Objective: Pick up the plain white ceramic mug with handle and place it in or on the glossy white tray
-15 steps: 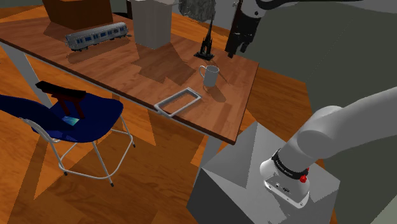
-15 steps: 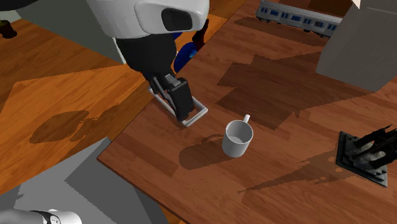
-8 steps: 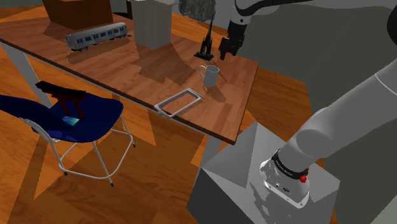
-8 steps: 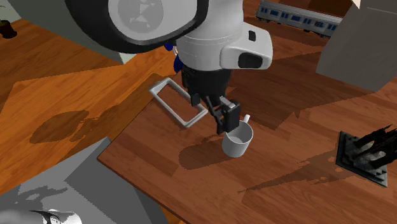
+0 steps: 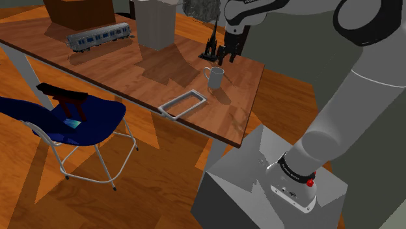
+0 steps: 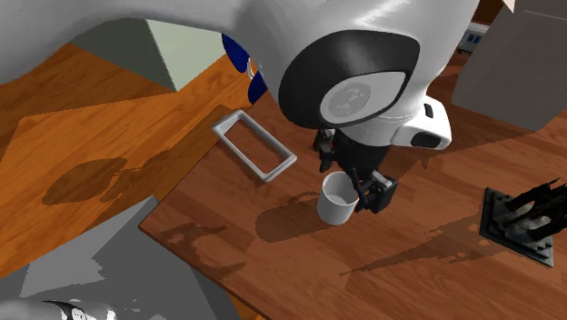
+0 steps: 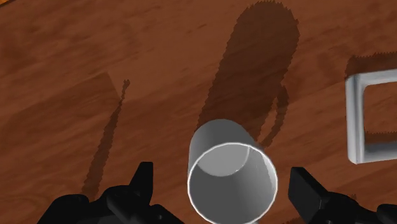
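The plain white cylindrical mug (image 7: 232,173) stands upright on the brown wooden table (image 7: 95,76), mouth open towards the hand. It sits between the two black fingers (image 7: 143,186) of the gripper (image 7: 224,183), a little nearer one finger than the other. The jaws are spread wide; a strip of bare wood shows on each side of the mug, so neither finger touches it. In the second exterior view the gripper (image 6: 351,182) hangs just over the mug's (image 6: 336,204) rim. Out beyond one finger, apart from the mug, lies the white rectangular open-framed tray (image 7: 355,121), flat near the table's edge (image 5: 195,95). Farther behind the gripper (image 5: 229,57) stands a black tower model (image 5: 209,40).
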You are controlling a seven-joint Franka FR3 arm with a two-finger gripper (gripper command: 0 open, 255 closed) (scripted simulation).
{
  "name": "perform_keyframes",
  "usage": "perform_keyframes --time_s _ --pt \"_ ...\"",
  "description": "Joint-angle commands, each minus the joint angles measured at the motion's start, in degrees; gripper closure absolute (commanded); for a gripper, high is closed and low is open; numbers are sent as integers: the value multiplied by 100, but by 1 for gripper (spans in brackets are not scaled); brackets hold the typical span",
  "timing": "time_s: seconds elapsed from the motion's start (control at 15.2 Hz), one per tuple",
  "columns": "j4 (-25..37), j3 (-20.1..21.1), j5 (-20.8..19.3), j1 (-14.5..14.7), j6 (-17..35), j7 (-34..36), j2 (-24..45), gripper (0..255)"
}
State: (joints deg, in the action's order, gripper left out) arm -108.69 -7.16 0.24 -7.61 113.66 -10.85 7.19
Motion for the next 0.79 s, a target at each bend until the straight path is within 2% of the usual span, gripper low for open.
perform_keyframes --time_s 0.0,0.13,0.73 --pt "424 -38 112 -73 -41 -92 493 0" --pt "755 -57 198 -143 -76 -160 872 0" --pt "388 -43 229 -148 457 -180 1040 0"
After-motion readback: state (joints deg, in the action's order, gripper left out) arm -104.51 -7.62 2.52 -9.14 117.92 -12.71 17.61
